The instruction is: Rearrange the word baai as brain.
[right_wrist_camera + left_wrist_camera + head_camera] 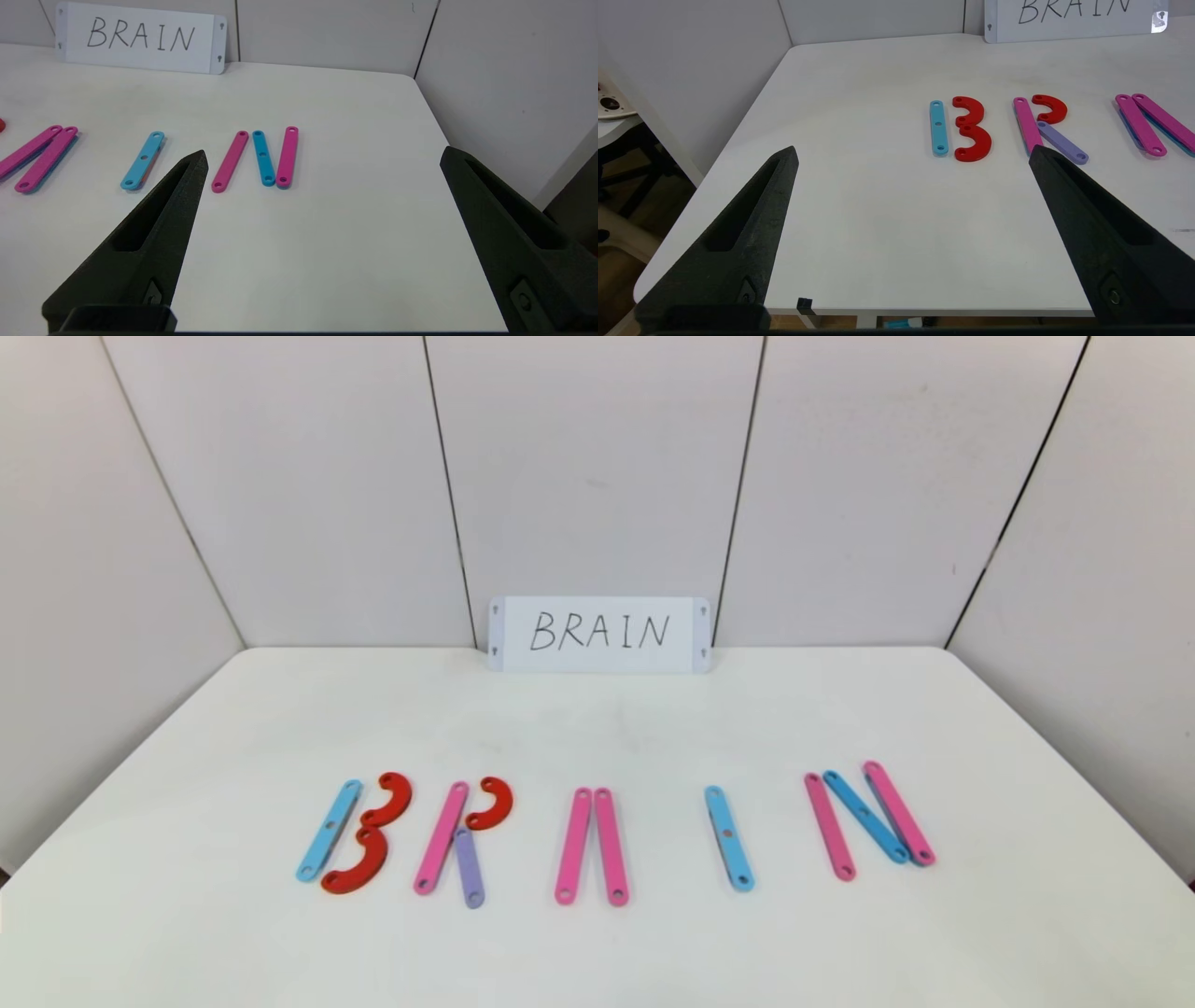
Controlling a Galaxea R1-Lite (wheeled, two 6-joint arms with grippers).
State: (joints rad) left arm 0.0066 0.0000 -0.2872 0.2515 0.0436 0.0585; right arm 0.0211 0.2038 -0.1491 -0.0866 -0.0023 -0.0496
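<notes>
Plainly, the row of plastic letters lies across the near half of the white table (233, 709) and reads as five letters from the robot's left to its right. The B (355, 833) is a blue bar beside two stacked red curves, with a slight gap between bar and curves. The R (462, 840) is a pink bar, a red curve at its far end and a purple bar slanting off as the leg. The A (591, 847) is two pink bars close together, touching at the far ends and spread a little at the near ends. The I (728, 838) is one blue bar, slightly tilted. The N (868, 819) is a pink bar, a blue diagonal and another pink bar. A white card (598, 634) handwritten BRAIN stands against the back wall, behind the row.

The left gripper (913, 154) hangs over the table's near left part, fingers spread wide, holding nothing. The right gripper (322, 156) hangs over the near right part, likewise spread wide and empty.
</notes>
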